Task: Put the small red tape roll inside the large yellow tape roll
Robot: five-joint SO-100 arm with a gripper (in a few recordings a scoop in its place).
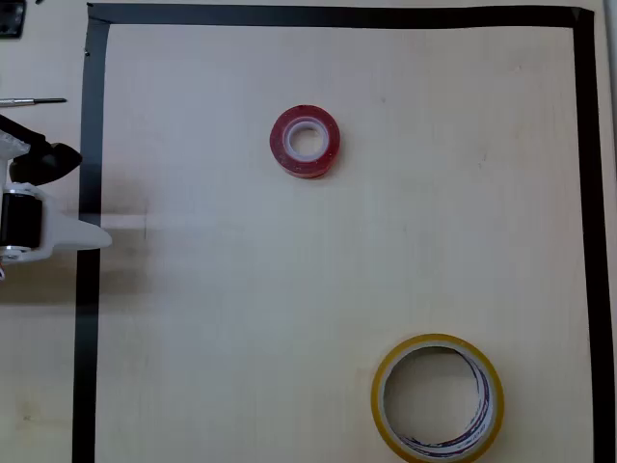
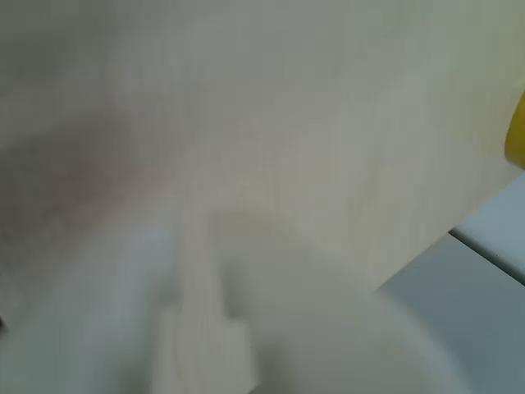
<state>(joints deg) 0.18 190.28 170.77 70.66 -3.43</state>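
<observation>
The small red tape roll (image 1: 305, 142) lies flat with its white core up, in the upper middle of the table in the overhead view. The large yellow tape roll (image 1: 438, 397) lies flat near the bottom edge, right of centre, its white inner core showing purple markings. My gripper (image 1: 89, 236) is at the far left edge, its white finger (image 1: 77, 236) pointing right across the black tape line, far from both rolls. The wrist view is blurred: a white finger (image 2: 205, 328) fills the lower part and a yellow patch (image 2: 517, 131) sits at the right edge. Nothing is seen between the jaws.
A black tape border (image 1: 337, 15) frames the light wooden table (image 1: 289, 289). A thin tool (image 1: 34, 100) lies outside the border at the upper left. In the wrist view the table's edge (image 2: 447, 238) runs at the lower right.
</observation>
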